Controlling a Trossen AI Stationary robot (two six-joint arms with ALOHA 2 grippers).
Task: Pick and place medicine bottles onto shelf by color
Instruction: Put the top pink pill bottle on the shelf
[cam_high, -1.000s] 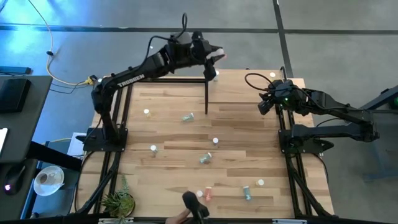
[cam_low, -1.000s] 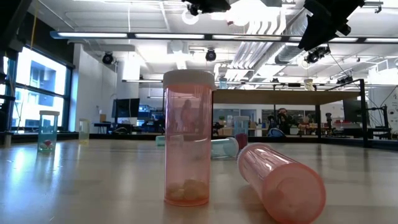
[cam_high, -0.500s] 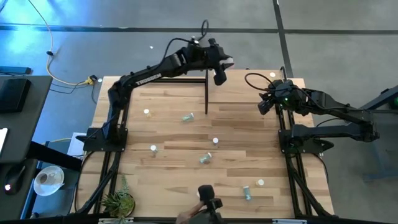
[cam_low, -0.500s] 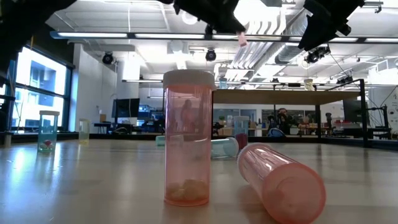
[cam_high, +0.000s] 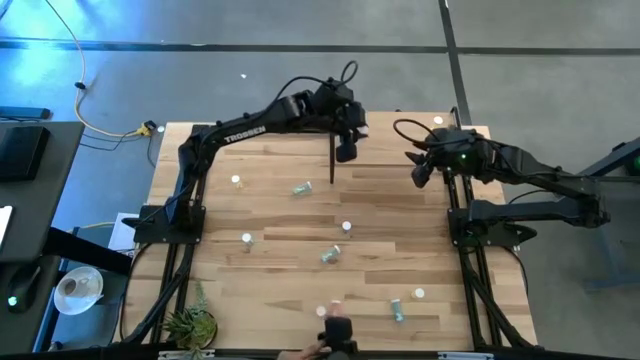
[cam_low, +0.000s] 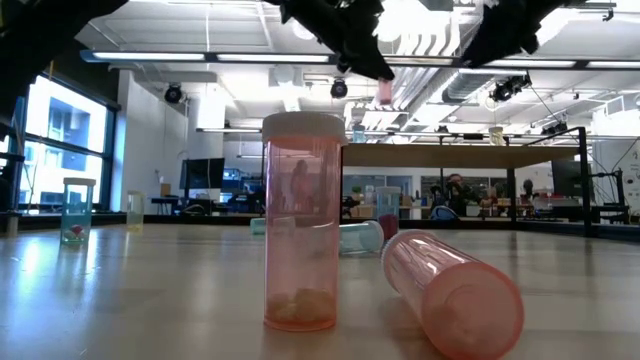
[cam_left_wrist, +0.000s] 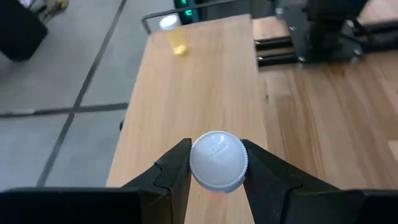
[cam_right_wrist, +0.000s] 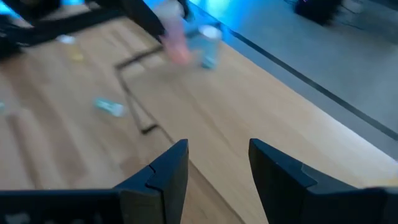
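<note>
My left gripper (cam_left_wrist: 217, 171) is shut on a pink medicine bottle with a white cap (cam_left_wrist: 217, 160), high over the shelf's left end (cam_high: 347, 150). The bottle's pink body shows below the gripper in the low view (cam_low: 384, 92). The shelf (cam_left_wrist: 193, 93) is a raised light-wood panel on black posts at the table's far side (cam_high: 395, 145). A yellow bottle (cam_left_wrist: 173, 36) stands at its far end. My right gripper (cam_right_wrist: 214, 163) is open and empty, over the shelf (cam_high: 416, 172), near its front edge. Several bottles lie or stand on the tabletop. My left gripper pinches the bottle at its white cap (cam_left_wrist: 217, 155), one finger on each side of the cap's rim. The fingers come from above. The bottle hangs below them, cap up, lifted clear of the shelf (cam_low: 384, 92).
Loose bottles are spread over the table (cam_high: 301, 188), (cam_high: 346, 227), (cam_high: 247, 240), (cam_high: 398, 310). Close to the low camera, one pink bottle stands upright (cam_low: 300, 225) and another lies on its side (cam_low: 450, 290). A hand with a dark object (cam_high: 338, 332) is at the near edge.
My left gripper has carried the pink bottle from beyond the table's far edge toward the near edge and down, over the shelf's left end. My right gripper has shifted a little toward the table's left. The hand at the near edge has moved about.
</note>
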